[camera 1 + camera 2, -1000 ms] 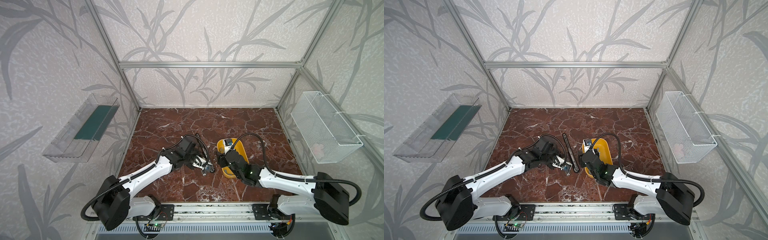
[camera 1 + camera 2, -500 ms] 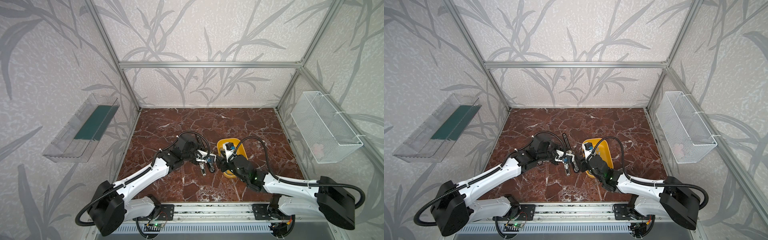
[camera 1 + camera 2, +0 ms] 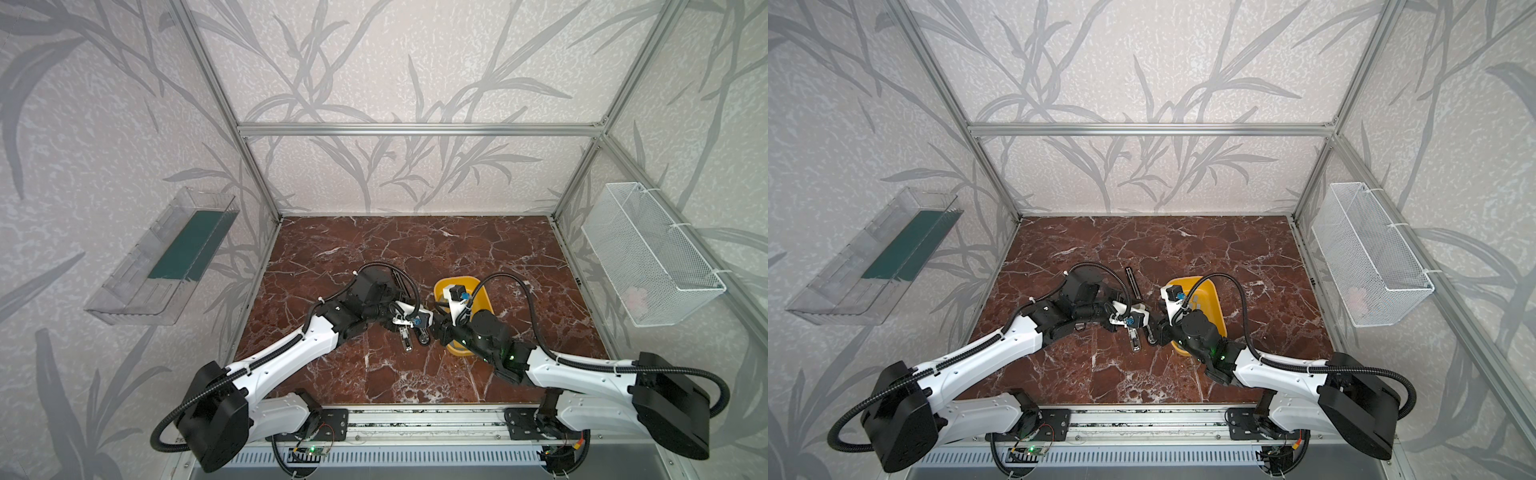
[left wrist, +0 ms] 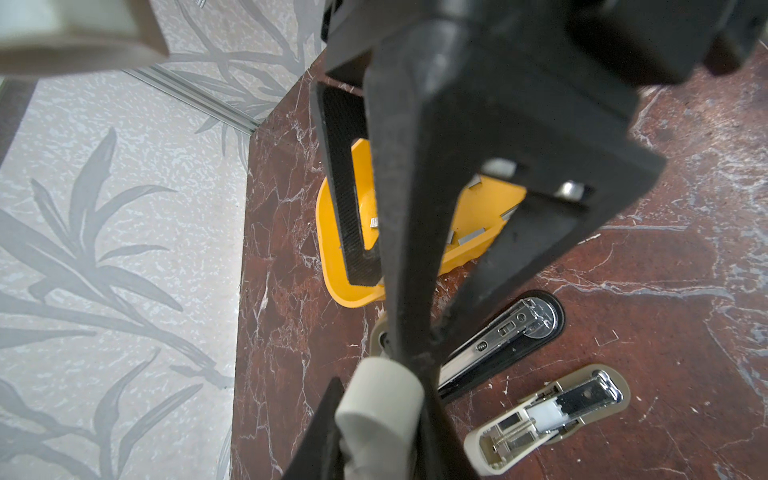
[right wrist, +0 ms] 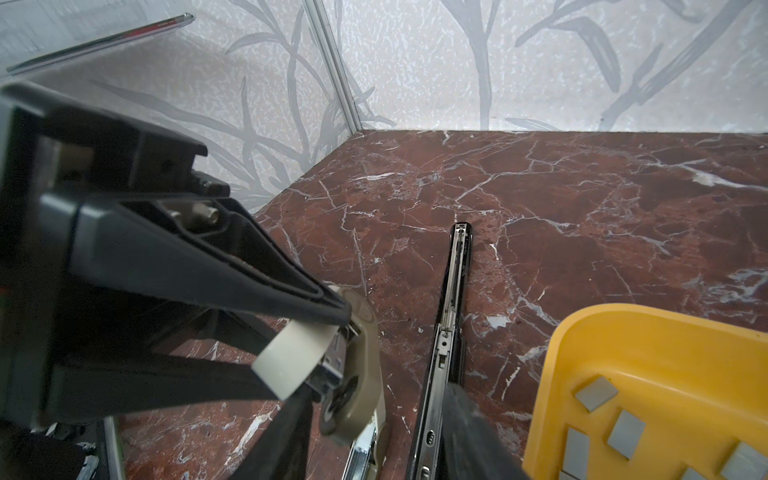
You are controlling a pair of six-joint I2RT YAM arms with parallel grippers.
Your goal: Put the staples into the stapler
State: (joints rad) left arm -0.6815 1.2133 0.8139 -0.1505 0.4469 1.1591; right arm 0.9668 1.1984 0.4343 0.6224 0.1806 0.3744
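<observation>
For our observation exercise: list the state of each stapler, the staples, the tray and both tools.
Yellow tray: upright, holding staples.
Staples: loose strips inside it.
Black stapler: swung open, lying flat.
Cream stapler: open, magazine exposed.
Left tool: shut on another cream stapler, held up.
Right tool: jaws apart.

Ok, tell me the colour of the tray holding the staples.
The tray is plain yellow, the staples grey; the right wrist view shows it best.

Leaf-patterned grey walls point(image 3: 395, 70) enclose a red-brown marble floor point(image 3: 374, 249) inside aluminium framing point(image 3: 415, 129).
</observation>
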